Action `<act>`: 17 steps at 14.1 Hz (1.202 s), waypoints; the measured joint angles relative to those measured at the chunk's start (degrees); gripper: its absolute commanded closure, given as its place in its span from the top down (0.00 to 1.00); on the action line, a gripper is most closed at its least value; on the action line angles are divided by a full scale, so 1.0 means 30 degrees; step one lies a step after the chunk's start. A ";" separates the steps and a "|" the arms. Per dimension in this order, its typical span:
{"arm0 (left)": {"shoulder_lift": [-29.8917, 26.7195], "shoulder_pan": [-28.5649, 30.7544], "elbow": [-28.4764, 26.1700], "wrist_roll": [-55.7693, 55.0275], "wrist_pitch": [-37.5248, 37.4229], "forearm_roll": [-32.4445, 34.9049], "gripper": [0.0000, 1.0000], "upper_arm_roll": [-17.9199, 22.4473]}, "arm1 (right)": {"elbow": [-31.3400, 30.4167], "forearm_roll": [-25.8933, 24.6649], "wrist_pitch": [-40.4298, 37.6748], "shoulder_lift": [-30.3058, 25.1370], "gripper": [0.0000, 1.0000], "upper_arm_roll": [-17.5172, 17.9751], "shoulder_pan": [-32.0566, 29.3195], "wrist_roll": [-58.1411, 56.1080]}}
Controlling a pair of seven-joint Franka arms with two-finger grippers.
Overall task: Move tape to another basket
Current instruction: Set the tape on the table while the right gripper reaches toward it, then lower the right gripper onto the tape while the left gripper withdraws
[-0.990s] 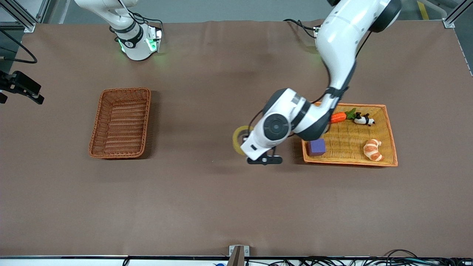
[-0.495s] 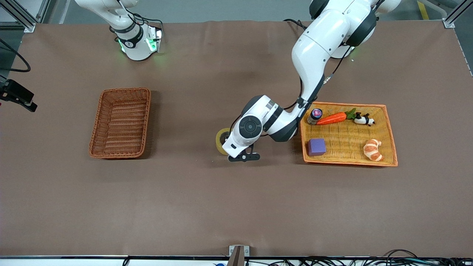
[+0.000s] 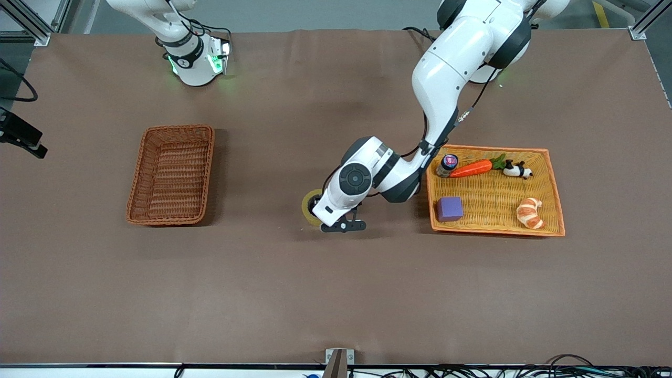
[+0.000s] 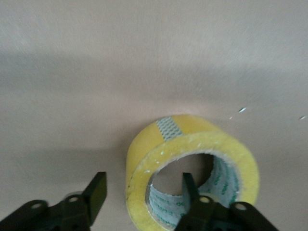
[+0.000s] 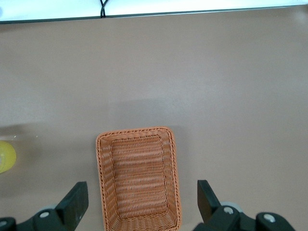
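The yellowish tape roll (image 3: 308, 202) is on the brown table near its middle, between the reddish-brown wicker basket (image 3: 137, 176) and the yellow tray. My left gripper (image 3: 320, 211) is down at it. In the left wrist view the tape (image 4: 192, 139) is tilted, its hole facing the camera. The left gripper (image 4: 143, 188) is open: one finger is inside the hole, the other outside the wall with a gap. My right gripper (image 5: 142, 199) is open and empty, high over the empty basket (image 5: 103, 183), waiting.
A flat yellow woven tray with an orange rim (image 3: 496, 230) lies toward the left arm's end. It holds a purple cube (image 3: 450, 208), a croissant (image 3: 530, 212), a carrot (image 3: 472, 168), a small jar (image 3: 447, 164) and a panda toy (image 3: 517, 169).
My left arm has carried the tape away from the tray toward the table's middle and lowered it. Its travel has slowed over the last half second.
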 measured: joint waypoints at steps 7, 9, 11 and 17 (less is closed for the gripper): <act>-0.4363 0.3100 -0.0005 0.0957 -0.5346 0.0202 1.00 0.0306 | -0.5498 0.0095 0.5621 0.0668 1.00 0.2988 0.2056 0.4676; -0.5723 0.4497 -0.0389 0.2624 -0.6061 0.0245 1.00 0.0338 | -0.6800 0.0039 0.7267 0.1280 1.00 0.4552 0.2599 0.7326; -0.7010 0.6177 -0.1092 0.4691 -0.6246 0.0247 1.00 0.0306 | -0.7337 0.0027 0.9166 0.2592 1.00 0.5078 0.4036 0.8517; -1.1300 0.9689 -0.4455 0.8639 -0.6622 0.0997 1.00 0.0235 | -0.7320 -0.2713 1.4697 0.8384 1.00 0.5083 0.7562 1.3825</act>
